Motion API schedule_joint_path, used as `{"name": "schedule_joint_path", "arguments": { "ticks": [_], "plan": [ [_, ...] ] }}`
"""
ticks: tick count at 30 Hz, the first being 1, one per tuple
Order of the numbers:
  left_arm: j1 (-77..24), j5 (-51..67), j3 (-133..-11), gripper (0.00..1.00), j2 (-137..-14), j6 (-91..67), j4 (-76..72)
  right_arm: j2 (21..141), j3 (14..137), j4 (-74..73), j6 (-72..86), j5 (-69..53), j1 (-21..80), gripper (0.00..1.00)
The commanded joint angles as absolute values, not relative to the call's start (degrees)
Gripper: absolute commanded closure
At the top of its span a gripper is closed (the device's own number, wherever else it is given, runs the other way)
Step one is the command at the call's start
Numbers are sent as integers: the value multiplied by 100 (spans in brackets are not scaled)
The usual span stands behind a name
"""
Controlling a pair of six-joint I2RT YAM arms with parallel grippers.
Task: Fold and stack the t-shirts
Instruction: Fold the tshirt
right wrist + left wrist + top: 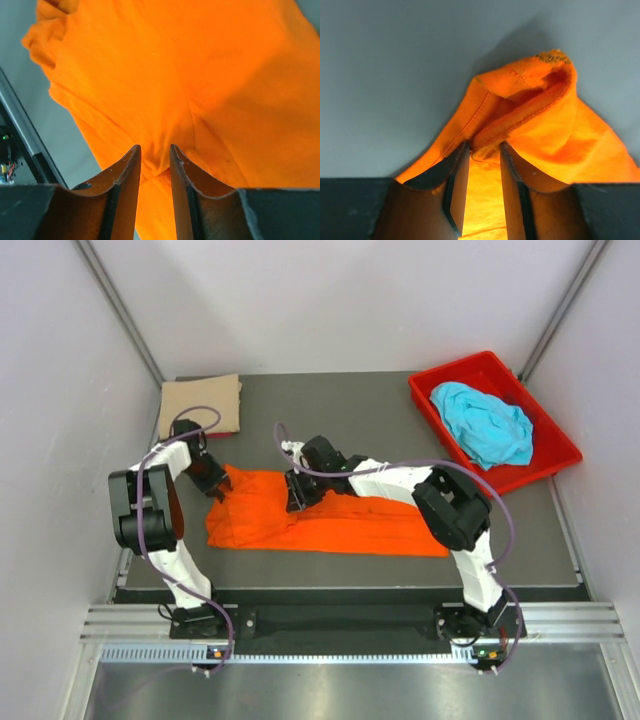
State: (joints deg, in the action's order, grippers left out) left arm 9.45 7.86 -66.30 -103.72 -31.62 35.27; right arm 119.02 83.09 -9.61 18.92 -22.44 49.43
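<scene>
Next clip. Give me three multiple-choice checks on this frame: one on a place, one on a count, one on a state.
1. Where is the turquoise t-shirt?
A in the red bin
B spread out in the middle
C stacked on another shirt

2. How many t-shirts show?
A two
B three
C four

3. The tan t-shirt is:
A crumpled
B lifted
C folded flat

Answers:
1. A: it lies bunched inside the bin at the far right.
2. C: the orange t-shirt, the tan one, the red one under it and the turquoise one.
3. C: it is a neat rectangle at the far left corner.
</scene>
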Motion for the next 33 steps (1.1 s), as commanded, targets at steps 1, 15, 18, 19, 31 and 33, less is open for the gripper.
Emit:
{"name": "schedule_joint_path", "arguments": {
  "ticks": [1, 15, 18, 19, 31, 33],
  "plan": [
    [1002, 379, -6662, 65, -10573, -3357, 3401, 11813, 8192, -985, 2100, -1987, 5054, 70],
    [1011, 844, -7329, 61, -9914, -3182, 3375, 11092, 7884, -1265, 2074, -1337, 5080, 71],
    [1011, 738, -7365, 58, -9993, -3024, 3349, 10987, 8077, -1476, 1995, -1117, 4993, 70],
    [1019, 703, -7357, 58, -10063, -3006, 3314, 10986, 8138, -1520, 1986, -1081, 4949, 70],
    [1028, 80, -7638, 75, -11048, -3076, 3506, 11057, 7639, -1687, 2231, -18, 3676, 73],
    [1037, -261, -7708, 76, -11127, -3102, 3629, 11057, 7445, -1740, 2372, 402, 3481, 73]
  ]
}}
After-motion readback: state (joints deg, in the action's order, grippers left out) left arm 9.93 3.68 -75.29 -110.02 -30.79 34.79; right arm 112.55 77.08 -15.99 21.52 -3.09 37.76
